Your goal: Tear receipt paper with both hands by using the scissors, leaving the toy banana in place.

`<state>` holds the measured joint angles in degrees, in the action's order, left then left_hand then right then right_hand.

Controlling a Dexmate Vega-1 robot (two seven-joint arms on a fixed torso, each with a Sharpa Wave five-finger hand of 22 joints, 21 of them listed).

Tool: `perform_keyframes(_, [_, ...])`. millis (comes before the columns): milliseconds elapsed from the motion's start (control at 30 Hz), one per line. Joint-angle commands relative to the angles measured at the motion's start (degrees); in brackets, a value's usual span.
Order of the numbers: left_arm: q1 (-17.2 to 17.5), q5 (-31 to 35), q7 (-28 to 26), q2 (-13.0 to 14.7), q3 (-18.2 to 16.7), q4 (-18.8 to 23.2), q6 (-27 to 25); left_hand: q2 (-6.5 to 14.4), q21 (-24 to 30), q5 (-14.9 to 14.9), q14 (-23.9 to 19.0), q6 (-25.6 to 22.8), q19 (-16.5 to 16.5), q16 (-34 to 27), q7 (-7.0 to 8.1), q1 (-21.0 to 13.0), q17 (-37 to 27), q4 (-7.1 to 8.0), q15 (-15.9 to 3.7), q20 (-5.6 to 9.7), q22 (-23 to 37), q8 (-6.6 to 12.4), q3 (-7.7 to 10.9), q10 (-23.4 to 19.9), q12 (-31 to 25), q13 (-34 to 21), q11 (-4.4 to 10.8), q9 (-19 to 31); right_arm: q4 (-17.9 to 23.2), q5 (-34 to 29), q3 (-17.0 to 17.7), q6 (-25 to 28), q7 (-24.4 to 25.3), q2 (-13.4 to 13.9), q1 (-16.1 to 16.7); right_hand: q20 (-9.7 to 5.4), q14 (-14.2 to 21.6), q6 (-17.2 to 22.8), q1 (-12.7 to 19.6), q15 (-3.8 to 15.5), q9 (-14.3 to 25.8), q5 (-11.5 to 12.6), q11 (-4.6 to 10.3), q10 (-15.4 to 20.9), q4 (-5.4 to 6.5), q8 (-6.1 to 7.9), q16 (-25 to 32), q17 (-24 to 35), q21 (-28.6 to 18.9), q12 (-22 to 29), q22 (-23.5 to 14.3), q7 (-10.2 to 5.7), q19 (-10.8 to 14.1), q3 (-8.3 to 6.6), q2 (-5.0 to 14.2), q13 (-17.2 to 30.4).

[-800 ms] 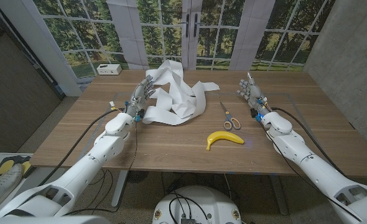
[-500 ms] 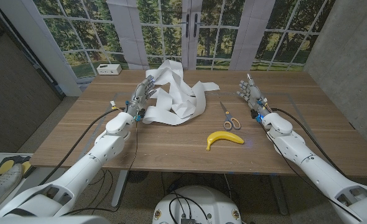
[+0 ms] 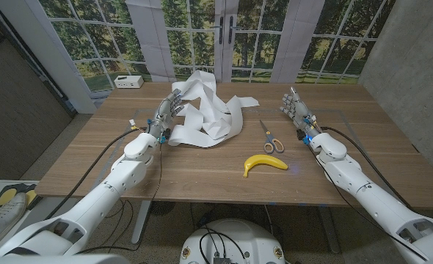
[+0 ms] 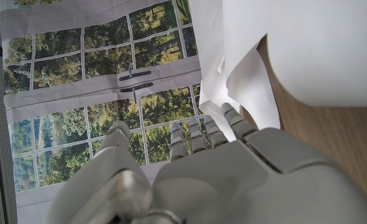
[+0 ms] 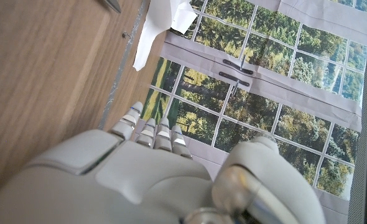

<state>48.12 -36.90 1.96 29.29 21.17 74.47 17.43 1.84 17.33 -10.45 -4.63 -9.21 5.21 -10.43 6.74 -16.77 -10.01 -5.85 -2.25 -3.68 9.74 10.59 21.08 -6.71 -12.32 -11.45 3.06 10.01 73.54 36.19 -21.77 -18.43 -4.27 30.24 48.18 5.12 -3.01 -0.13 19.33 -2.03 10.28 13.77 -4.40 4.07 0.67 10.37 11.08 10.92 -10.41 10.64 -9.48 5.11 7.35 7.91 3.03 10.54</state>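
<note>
One paper heap, one scissors, one banana.
We see the crumpled receipt paper (image 3: 205, 110) at 11 o'clock, scissors (image 3: 271, 138) and toy banana (image 3: 265, 163) at centre; left hand (image 3: 166, 114) and right hand (image 3: 295, 108) both hold nothing, fingers extended.

We see both arms reaching forward over the wooden table (image 3: 202, 176) from its near edge, one toward each side. The left hand (image 3: 166, 114) is raised above the table's left half, fingers extended and a little apart, pointing toward the far edge; it holds nothing that we can make out (its fingertips lie close to white paper, and contact cannot be judged). The right hand (image 3: 295, 108) stands over the table's right half, palm upright, fingers straight and slightly spread, holding nothing. In the wrist views we look along the palm of each hand (image 4: 233, 180) (image 5: 127, 180), fingers pointing away.
</note>
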Motion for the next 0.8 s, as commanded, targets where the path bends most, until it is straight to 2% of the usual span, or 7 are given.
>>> perform_keyframes(33, [1.0, 0.0, 0.1, 0.1, -0.8, 0.8, 2.4, 0.5, -0.2, -0.2, -0.4, -0.5, 0.6, -0.2, -0.24, -0.6, -0.1, -0.18, -0.56, 0.1, 0.2, 0.21, 0.34, -0.1, -0.2, -0.1, -0.02, 0.3, 2.6, -2.2, -0.7, 1.4, 0.8, 2.0, 0.3, -0.03, -0.5, -0.6, 1.0, -0.06, 0.2, -0.1, -0.04, -0.8, -0.67, -0.11, -0.2, 0.0, 0.2, -0.1, -0.2, 0.11, -0.5, 0.06, 0.12, 0.1])
perform_keyframes(200, [1.7, 2.1, 0.2, 1.8, -0.3, 2.2, 2.9, 0.6, -0.3, -0.2, -0.4, -0.5, 0.6, -0.2, -0.26, -0.7, -0.1, -0.26, -0.55, 0.11, 0.2, 0.18, 0.42, 0.0, -0.2, -0.1, -0.08, 0.3, 4.7, -3.5, -0.8, 2.4, 2.7, 2.9, 1.1, 0.32, -1.1, -1.3, 1.6, 0.61, 0.3, -0.2, 0.26, -1.4, -1.06, -0.1, -0.4, 0.0, 0.3, -0.1, -0.2, -0.36, -1.1, -0.12, 0.18, 0.1])
perform_keyframes(500, [3.0, 2.2, -0.2, 2.3, -0.5, 2.9, 3.4, 0.7, -0.6, -0.2, -0.3, -0.6, 0.6, -0.2, -0.21, -0.8, -0.1, -0.45, -0.63, 0.13, 0.2, 0.2, 0.52, -0.1, -0.2, -0.1, -0.16, 0.3, 8.0, -5.6, -0.7, 2.9, 5.8, 4.2, 3.4, 0.48, -1.6, -1.9, 2.2, 1.43, 0.3, -0.3, 0.73, -1.7, -1.44, -0.06, -0.4, 0.0, 0.2, -0.1, -0.2, -0.68, -1.4, -0.32, 0.27, 0.2])
perform_keyframes(600, [3.0, 2.9, -0.3, 2.8, -0.5, 2.9, 3.4, 0.7, -0.6, -0.1, -0.4, -0.7, 0.7, -0.2, -0.17, -0.8, -0.1, -0.5, -0.61, 0.15, 0.2, 0.22, 0.52, -0.1, -0.1, -0.1, -0.08, 0.3, 8.4, -6.0, -0.9, 3.7, 5.3, 5.1, 3.4, 0.46, -2.3, -2.8, 2.6, 1.78, 0.3, -0.3, 0.9, -2.2, -1.69, -0.25, -0.6, 0.0, 0.2, -0.1, -0.2, -1.18, -1.6, -0.47, 0.36, 0.2])
perform_keyframes(633, [3.1, 2.9, -0.7, 2.8, -0.6, 3.2, 3.3, 0.7, -0.7, -0.1, -0.4, -0.5, 0.7, -0.2, -0.15, -0.8, -0.1, -0.52, -0.61, 0.18, 0.2, 0.16, 0.51, -0.1, -0.1, -0.1, -0.1, 0.3, 8.4, -6.3, -1.0, 3.9, 5.3, 5.3, 3.3, 0.5, -2.9, -3.5, 3.0, 2.01, 0.3, -0.4, 1.36, -3.3, -1.96, -0.24, -0.7, -0.1, 0.2, -0.3, -0.2, -1.37, -2.1, -0.59, 0.41, 0.2])
perform_keyframes(800, [3.6, 2.5, -2.1, 3.0, -1.1, 4.6, 2.0, 0.6, -0.7, -0.1, -0.3, -0.2, 1.0, -0.2, 0.08, -0.7, -0.1, -0.59, -0.77, 0.18, 0.2, 0.04, 0.47, -0.1, -0.1, -0.1, -0.08, 0.3, 10.1, -7.0, -0.7, 5.3, 6.2, 6.5, 3.5, 0.41, -3.1, -3.9, 3.3, 2.66, 0.3, -0.5, 1.56, -3.7, -2.15, -0.19, -0.6, -0.1, 0.2, -0.3, -0.2, -1.73, -2.5, -0.69, 0.48, 0.2])
